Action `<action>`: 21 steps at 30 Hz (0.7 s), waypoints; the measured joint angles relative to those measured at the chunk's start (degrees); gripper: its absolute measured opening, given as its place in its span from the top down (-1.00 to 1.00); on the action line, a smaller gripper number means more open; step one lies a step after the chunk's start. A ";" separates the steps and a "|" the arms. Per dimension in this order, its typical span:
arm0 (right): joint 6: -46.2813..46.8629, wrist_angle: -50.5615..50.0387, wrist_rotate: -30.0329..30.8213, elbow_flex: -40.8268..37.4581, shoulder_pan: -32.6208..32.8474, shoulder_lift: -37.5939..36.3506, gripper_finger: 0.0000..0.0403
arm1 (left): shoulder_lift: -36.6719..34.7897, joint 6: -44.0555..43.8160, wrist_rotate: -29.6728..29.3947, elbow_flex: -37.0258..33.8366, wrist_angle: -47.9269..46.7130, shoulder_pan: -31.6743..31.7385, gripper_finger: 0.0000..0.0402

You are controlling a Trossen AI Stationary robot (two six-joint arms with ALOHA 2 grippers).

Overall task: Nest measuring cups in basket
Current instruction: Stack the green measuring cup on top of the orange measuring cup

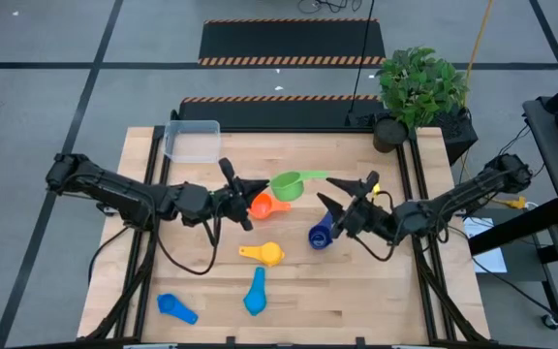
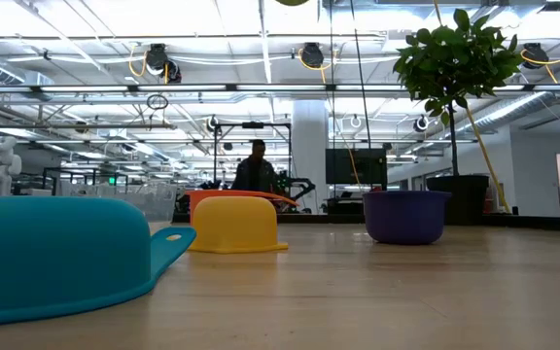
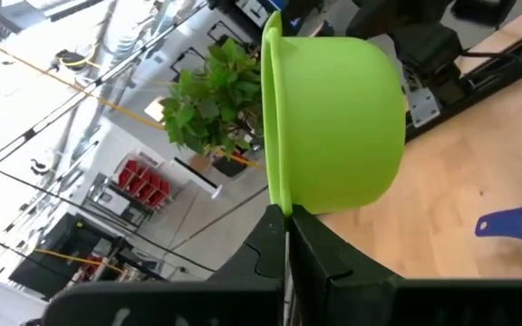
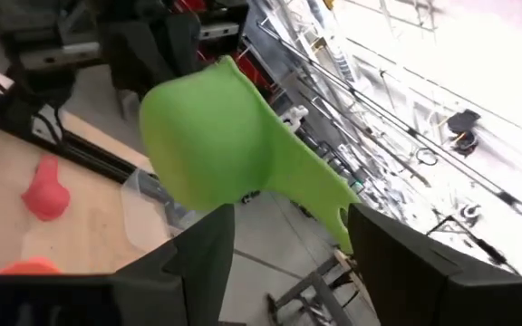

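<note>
- A potted plant (image 1: 417, 92) stands at the far right corner of the desk (image 1: 356, 281); the clear basket (image 1: 193, 141) sits at the far left corner, well apart from both arms.
- Between the two arms and just below the green cup lie the orange cup (image 1: 265, 205) and the navy cup (image 1: 320, 236); the yellow cup (image 1: 264, 254) lies nearer the front, and two light blue cups (image 1: 255, 293) (image 1: 175, 307) rest near the front edge.
- The green cup (image 1: 289, 183) is a smooth, bright green bowl with a flat handle, held above the middle of the desk, not yet in the basket.
- The left pincer (image 1: 247, 193) is clamped on the green cup's rim; the left wrist view shows its fingers (image 3: 320, 258) pressed together on the edge.
- The right pincer (image 1: 342, 194) has its fingers apart on either side of the green cup's handle, seen in the right wrist view (image 4: 288, 226); whether they touch it cannot be told.
- The right wrist view alone shows a red cup (image 4: 46, 195) on the desk.
- The low view shows a person (image 2: 255, 170) standing in the room behind, and the yellow and navy cups lying mouth down; only a sliver of the green cup is seen there.
</note>
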 joint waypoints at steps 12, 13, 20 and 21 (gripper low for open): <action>-1.16 -0.13 1.45 0.04 1.65 -1.02 -0.02 | 0.02 1.39 -2.23 0.00 -1.96 -0.26 0.99; -0.77 -0.56 1.08 0.04 1.65 -1.02 -0.02 | 0.02 1.39 -2.24 0.00 -1.96 -0.26 0.99; -1.12 -2.46 0.91 0.02 1.52 -0.99 0.04 | 0.02 2.89 -1.58 0.00 -2.01 -1.68 0.99; -1.34 -2.81 0.77 0.02 1.52 -0.96 0.07 | 0.02 3.41 -0.74 0.00 -2.02 -1.88 0.99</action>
